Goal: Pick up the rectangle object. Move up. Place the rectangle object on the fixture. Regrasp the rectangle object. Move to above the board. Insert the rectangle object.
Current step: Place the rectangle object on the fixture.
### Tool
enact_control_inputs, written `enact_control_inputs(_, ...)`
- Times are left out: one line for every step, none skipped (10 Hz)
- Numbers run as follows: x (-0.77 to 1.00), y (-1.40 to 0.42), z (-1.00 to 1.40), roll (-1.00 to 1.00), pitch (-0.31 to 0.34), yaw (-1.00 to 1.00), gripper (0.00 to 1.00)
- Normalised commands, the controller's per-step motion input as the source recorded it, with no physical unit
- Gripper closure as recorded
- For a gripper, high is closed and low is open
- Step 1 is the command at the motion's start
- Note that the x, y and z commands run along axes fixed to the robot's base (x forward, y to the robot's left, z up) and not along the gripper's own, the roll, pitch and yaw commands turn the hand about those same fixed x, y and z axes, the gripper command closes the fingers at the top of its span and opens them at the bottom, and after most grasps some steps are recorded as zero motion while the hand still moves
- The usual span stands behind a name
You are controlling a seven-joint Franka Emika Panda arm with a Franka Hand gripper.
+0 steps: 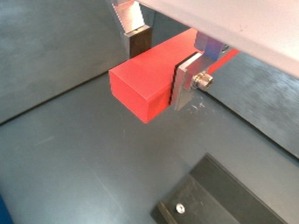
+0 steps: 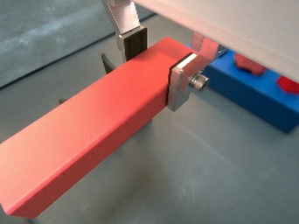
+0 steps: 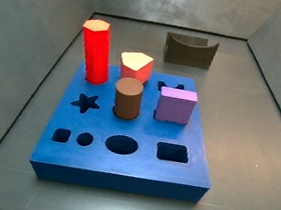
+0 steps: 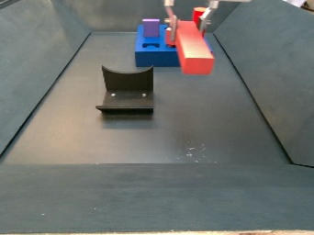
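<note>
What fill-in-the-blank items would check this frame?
1. The end effector is shut on the ____ object.
2. The rectangle object hangs ____ the floor, touching nothing below.
3. The fixture has ____ resting on it.
4. The board is colored ____.

Missing: rectangle; above; nothing; blue

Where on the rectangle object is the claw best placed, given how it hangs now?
As it is: the claw clamps the rectangle object across its two flat long sides near one end, from above. Parallel faces suit the flat fingers; a mid-length grip would likely balance better.
</note>
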Motion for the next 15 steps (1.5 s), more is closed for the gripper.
enact_control_inputs(1.00,-0.43,0.15,-1.00,0.046,-0.06,1.00)
enact_control_inputs(1.00,-0.36,0.13,-1.00,0.059,-0.06,1.00)
enact_control_inputs(1.00,-0.27,0.09,-1.00,0.069,-0.06,1.00)
enact_control_inputs(1.00,-0.24,0.08,-1.00,0.072,-0.07,1.00)
enact_control_inputs(1.00,-0.18,0.05,-1.00,0.077,-0.07,1.00)
enact_control_inputs(1.00,-0.13,0.04,-1.00,0.080,-0.07,1.00)
enact_control_inputs(1.00,-0.08,0.02,-1.00,0.085,-0.08,1.00)
enact_control_inputs(1.00,-0.05,0.01,-1.00,0.088,-0.08,1.00)
enact_control_inputs(1.00,-0.02,0.00,-1.00,0.090,-0.09,1.00)
enact_control_inputs(1.00,-0.01,-0.01,-1.00,0.091,-0.10,1.00)
enact_control_inputs(0.99,0.02,-0.02,-1.00,0.093,-0.11,1.00)
enact_control_inputs(0.92,0.03,-0.02,-1.00,0.093,-0.12,1.00)
enact_control_inputs(0.84,0.03,-0.02,-1.00,0.094,-0.13,1.00)
enact_control_inputs(0.77,0.04,-0.03,-1.00,0.095,-0.14,1.00)
enact_control_inputs(0.67,0.04,-0.03,-1.00,0.093,-0.16,1.00)
